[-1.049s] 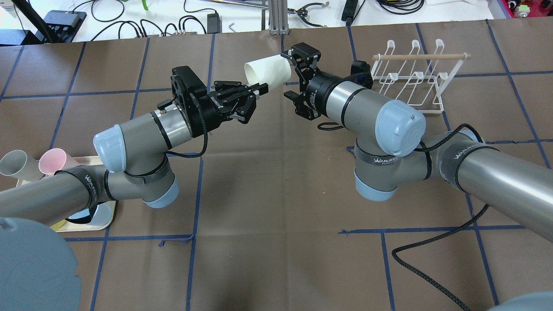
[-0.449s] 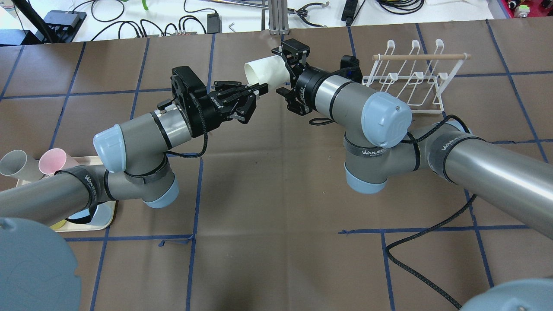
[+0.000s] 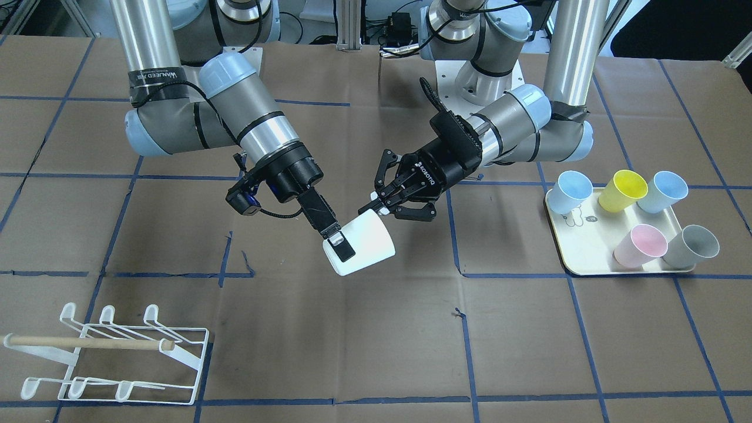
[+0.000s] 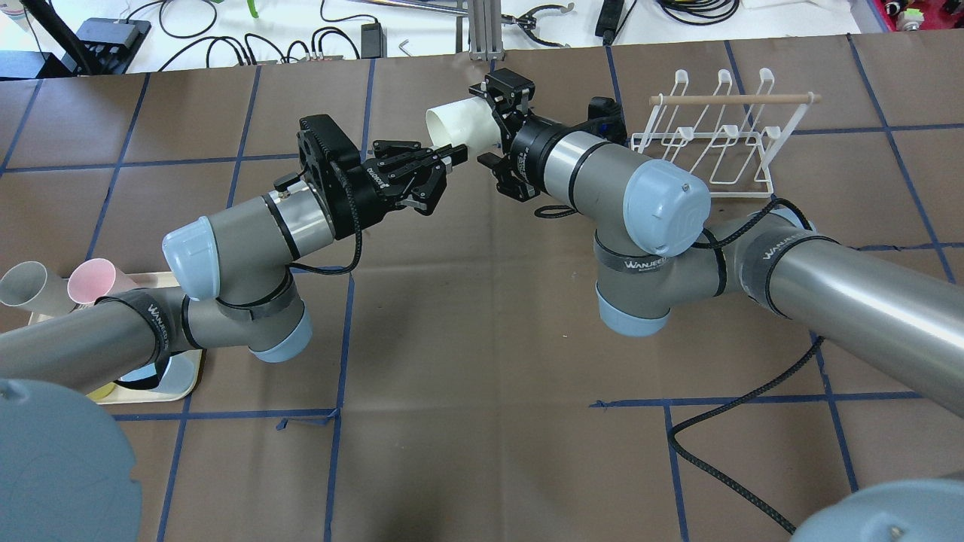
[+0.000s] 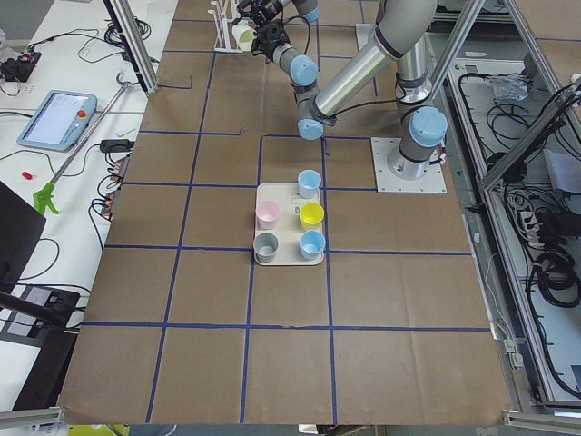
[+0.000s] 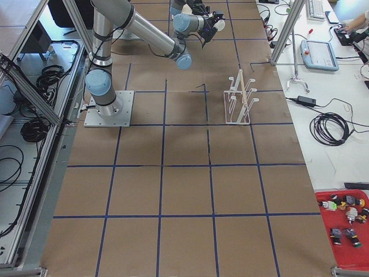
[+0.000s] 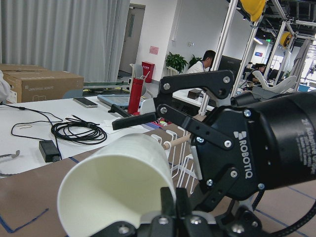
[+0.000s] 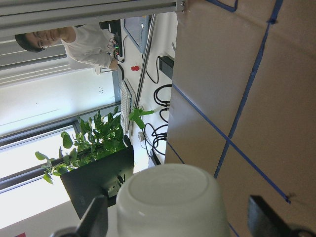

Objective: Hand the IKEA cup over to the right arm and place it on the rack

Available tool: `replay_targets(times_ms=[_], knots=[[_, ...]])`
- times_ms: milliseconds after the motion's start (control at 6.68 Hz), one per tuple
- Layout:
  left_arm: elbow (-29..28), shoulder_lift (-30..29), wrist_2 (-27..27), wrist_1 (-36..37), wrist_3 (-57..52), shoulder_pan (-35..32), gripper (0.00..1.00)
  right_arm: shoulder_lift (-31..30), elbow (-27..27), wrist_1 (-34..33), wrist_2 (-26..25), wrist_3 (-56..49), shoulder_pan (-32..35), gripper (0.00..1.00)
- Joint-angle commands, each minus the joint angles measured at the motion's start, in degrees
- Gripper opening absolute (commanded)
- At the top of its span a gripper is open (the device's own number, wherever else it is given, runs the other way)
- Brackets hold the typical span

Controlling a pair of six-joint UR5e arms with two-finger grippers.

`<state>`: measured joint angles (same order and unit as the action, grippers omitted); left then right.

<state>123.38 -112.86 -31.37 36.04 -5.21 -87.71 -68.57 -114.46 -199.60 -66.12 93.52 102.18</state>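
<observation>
Nearest me on my left, a tray [image 3: 587, 258] carries five cups: two blue cups [image 3: 573, 191], a yellow cup [image 3: 624, 189], a pink cup [image 3: 641, 244] and a grey cup [image 3: 696, 245]. Farther out, above open table [image 4: 482, 339], my left gripper [image 4: 452, 156] pinches the one white cup [image 4: 459, 124] by its rim, sideways in the air. My right gripper [image 4: 486, 126] is wide, straddling the cup's base. It has slid further along since a second ago; my left has not moved. One rack [image 4: 723, 143] stands beyond, toward the far edge.

I am counting one white cup [image 4: 459, 124], five coloured cups [image 3: 623, 189], and one tray [image 4: 184, 380] at eight o'clock. One rack [image 4: 734, 98] is standing at one o'clock.
</observation>
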Motion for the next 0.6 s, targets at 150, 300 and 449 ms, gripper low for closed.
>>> replay_targets(times_ms=[150, 300, 449], knots=[[-0.07, 0.01, -0.01, 0.00, -0.07, 0.00, 0.04, 0.37, 1.16, 0.00, -1.20, 0.00, 0.91, 1.00], [-0.07, 0.01, -0.01, 0.00, -0.07, 0.00, 0.04, 0.80, 1.35, 0.00, -1.21, 0.00, 0.91, 1.00], [-0.07, 0.01, -0.01, 0.00, -0.07, 0.00, 0.04, 0.81, 1.35, 0.00, -1.29, -0.09, 0.91, 0.99]])
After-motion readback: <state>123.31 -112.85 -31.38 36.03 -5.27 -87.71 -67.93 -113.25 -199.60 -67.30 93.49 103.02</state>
